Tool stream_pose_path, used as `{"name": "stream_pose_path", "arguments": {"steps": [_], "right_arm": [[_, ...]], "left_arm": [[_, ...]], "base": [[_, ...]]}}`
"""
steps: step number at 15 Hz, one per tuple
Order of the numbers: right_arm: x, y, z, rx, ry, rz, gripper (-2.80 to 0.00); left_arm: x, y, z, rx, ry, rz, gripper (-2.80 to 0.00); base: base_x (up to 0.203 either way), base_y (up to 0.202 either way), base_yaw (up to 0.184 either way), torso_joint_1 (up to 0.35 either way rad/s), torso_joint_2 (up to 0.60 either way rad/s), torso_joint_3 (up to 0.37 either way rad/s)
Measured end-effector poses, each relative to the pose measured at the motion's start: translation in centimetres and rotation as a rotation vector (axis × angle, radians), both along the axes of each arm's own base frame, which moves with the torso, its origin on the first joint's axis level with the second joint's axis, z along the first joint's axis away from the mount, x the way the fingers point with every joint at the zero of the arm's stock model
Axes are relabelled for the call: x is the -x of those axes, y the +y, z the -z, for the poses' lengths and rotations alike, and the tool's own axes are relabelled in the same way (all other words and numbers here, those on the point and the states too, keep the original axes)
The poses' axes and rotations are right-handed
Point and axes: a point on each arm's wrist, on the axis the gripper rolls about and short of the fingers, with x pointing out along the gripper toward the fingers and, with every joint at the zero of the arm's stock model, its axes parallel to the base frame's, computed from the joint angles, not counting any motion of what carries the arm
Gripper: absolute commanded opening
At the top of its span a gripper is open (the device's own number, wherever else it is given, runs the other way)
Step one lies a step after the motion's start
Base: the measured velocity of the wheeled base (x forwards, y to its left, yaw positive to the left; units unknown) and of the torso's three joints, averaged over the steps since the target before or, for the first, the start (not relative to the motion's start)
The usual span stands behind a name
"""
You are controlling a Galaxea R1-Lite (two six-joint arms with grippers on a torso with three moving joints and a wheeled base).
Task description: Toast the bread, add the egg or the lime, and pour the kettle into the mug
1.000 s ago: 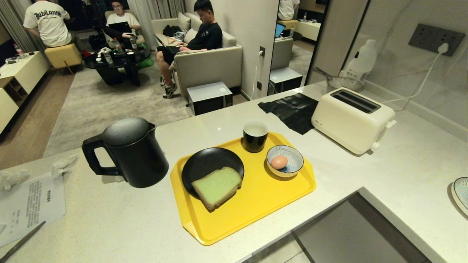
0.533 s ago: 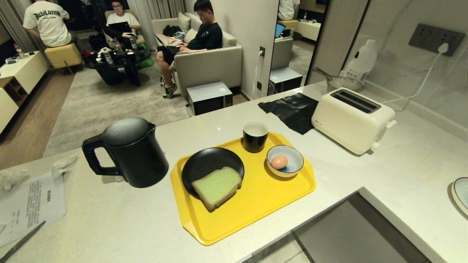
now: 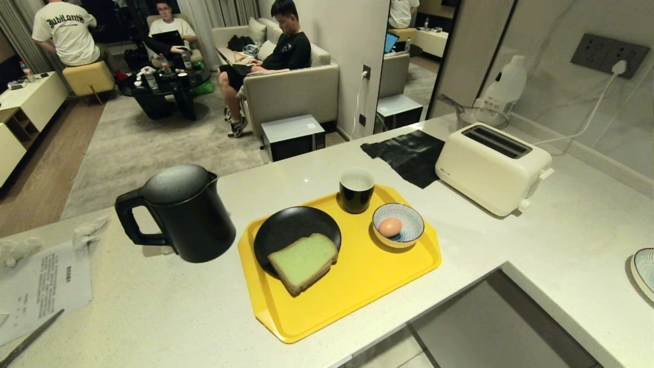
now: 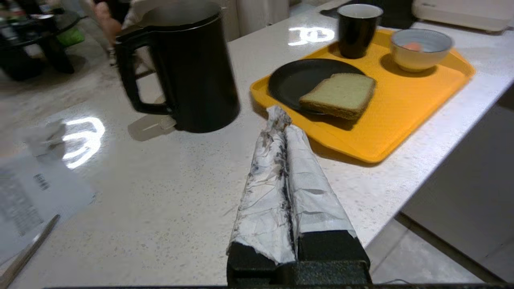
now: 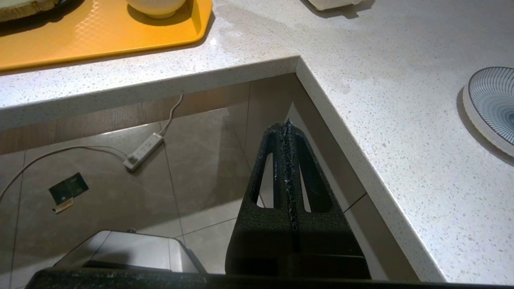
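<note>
Green-faced bread [image 3: 303,262] slice flat, overhanging black plate [image 3: 286,230] rim, light-brown egg [image 3: 390,226] in striped bowl [image 3: 412,225], glossy black mug [image 3: 356,190] upright behind them, all on yellow tray [image 3: 368,286], matte-black kettle [image 3: 186,212] upright just beside tray, handle facing away

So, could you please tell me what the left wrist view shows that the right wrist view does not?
Only the left wrist view shows the kettle, the mug, and the shut, empty left claw over the counter. Only the right wrist view shows the shut right claw below the counter edge, the floor power strip and a striped dish. Both show the yellow tray and the white counter.
</note>
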Motion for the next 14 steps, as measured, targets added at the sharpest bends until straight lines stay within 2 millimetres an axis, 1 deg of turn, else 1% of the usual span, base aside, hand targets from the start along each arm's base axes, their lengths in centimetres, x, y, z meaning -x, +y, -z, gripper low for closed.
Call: {"name": "stream_pose_path", "arguments": {"steps": [3,5,6,14], "right_arm": [[0.0,0.0,0.0,0.0,0.0,0.0,-2.8],[0.0,0.0,0.0,0.0,0.0,0.0,-2.8],[0.0,0.0,0.0,0.0,0.0,0.0,-2.8],[0.0,0.0,0.0,0.0,0.0,0.0,-2.8]], "left_arm": [[0.0,0.3,0.5,0.005,0.037,-0.139,-2.8],[-0.1,0.5,1.5,-0.039,0.117,-0.231,-2.8],[0.0,0.5,1.8,-0.04,0.148,-0.239,-2.8],[0.0,0.6,1.8,0.022,0.153,-0.246,-2.8]], "base": [[0.0,0.0,0.0,0.0,0.0,0.0],[0.0,0.0,0.0,0.0,0.0,0.0],[0.0,0.0,0.0,0.0,0.0,0.0],[0.0,0.0,0.0,0.0,0.0,0.0]]}}
